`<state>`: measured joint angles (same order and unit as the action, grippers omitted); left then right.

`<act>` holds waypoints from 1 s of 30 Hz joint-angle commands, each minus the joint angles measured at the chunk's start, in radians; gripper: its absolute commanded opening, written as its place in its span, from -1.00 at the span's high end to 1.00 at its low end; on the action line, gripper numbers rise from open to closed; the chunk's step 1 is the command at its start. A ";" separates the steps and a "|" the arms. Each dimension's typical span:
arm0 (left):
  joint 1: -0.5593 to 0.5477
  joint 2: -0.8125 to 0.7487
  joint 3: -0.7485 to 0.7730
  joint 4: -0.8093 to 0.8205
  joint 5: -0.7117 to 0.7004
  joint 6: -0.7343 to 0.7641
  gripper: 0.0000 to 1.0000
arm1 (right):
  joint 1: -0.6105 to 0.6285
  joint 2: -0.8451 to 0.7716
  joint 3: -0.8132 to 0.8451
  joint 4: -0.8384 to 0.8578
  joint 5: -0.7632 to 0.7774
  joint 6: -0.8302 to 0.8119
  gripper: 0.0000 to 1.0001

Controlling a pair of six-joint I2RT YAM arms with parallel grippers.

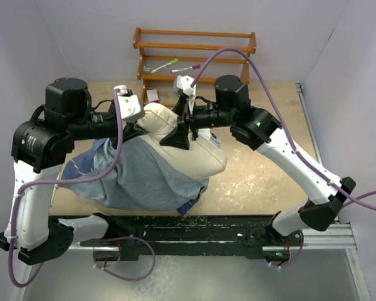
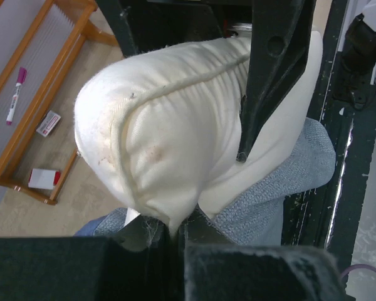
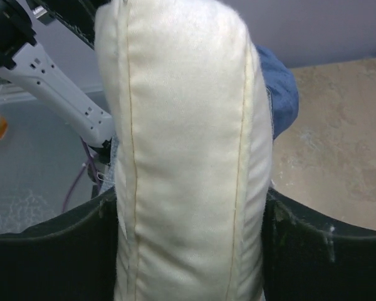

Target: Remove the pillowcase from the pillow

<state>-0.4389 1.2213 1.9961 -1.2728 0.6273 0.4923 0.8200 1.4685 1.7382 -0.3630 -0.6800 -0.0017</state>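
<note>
A wooden rack (image 1: pixel 194 56) stands at the far edge of the tan tabletop (image 1: pixel 263 182). A green marker (image 1: pixel 165 65) and a pink marker (image 1: pixel 185 68) lie on its shelf, with a small red-and-white box (image 2: pixel 44 179) below.

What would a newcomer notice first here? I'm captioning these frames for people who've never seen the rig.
The plump cream pillow mid-table, squeezed between both arms: the right gripper straddles it with wide jaws, and the left gripper is pinched shut on the pillow's edge. Next, the grey-blue pillowcase bunched around its near end, already partly peeled back. Behind stands a wooden rack holding markers.
</note>
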 commanded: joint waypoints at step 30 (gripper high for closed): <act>0.006 -0.241 -0.604 0.278 -0.458 0.183 -0.21 | -0.154 -0.335 -0.173 0.130 0.059 -0.033 1.00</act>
<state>-0.4377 0.9363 1.3594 -1.0626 0.1055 0.6949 0.6636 1.1954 1.5112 -0.3225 -0.5659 0.0170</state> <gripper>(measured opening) 0.643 0.166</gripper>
